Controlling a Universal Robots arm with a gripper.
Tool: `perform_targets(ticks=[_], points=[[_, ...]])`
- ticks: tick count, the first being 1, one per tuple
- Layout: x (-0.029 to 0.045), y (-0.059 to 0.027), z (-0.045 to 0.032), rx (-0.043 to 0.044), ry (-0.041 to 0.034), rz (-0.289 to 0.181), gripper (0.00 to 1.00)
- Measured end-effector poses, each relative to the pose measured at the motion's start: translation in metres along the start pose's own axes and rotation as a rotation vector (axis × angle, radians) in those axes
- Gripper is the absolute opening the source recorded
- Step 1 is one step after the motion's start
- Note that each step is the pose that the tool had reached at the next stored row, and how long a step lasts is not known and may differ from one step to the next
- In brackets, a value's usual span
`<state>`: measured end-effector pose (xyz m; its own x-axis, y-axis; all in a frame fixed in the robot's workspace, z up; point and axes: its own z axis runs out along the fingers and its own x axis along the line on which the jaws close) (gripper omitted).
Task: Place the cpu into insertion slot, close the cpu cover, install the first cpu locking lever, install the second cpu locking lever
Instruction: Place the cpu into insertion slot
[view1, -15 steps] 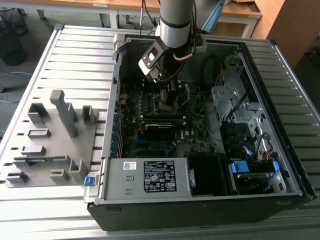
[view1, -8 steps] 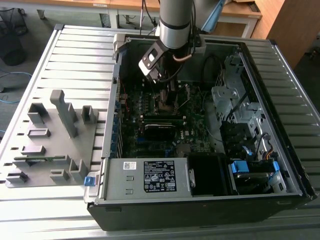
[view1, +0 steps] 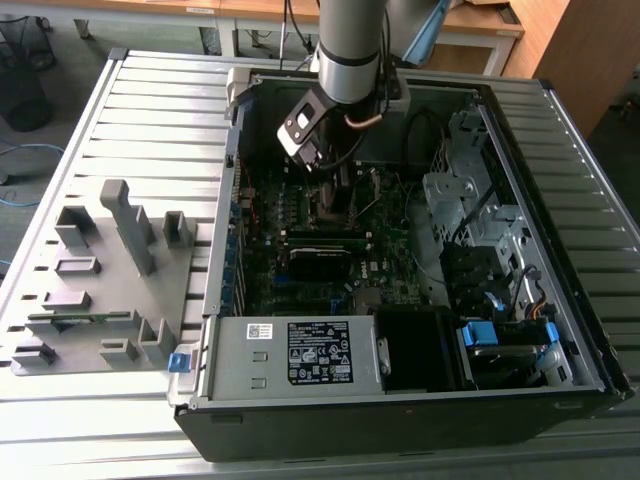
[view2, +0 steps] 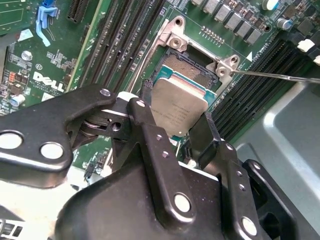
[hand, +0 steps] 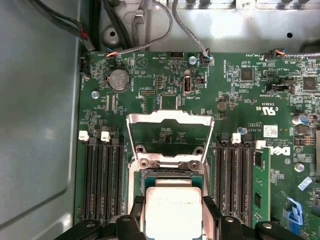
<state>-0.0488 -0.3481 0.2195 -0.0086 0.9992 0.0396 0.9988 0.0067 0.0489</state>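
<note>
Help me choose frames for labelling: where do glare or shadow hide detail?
Exterior view: the computer case is dark inside, the table bright. First wrist view: glare pales the cpu. Second wrist view: evenly lit; black fingers hide the cpu's edges.

We've got the gripper clamped on the cpu, with black fingers on opposite edges and the silver top facing the camera. The cpu overlaps the near part of the insertion slot; we can't tell whether it touches. The cpu cover is swung open, hinged at the slot's far edge, and the green motherboard shows through its window. Black memory slots flank the socket on both sides, and a green module sits beside one bank. We see a coin cell beyond the cover, cables past the board edge and a grey chassis wall alongside.
</note>
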Motion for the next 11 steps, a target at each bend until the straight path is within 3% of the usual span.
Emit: perform_targets(ticks=[11], points=[[-0.0002,-0.0004,0.0052,0.0,-0.0009,0.0,0.54]])
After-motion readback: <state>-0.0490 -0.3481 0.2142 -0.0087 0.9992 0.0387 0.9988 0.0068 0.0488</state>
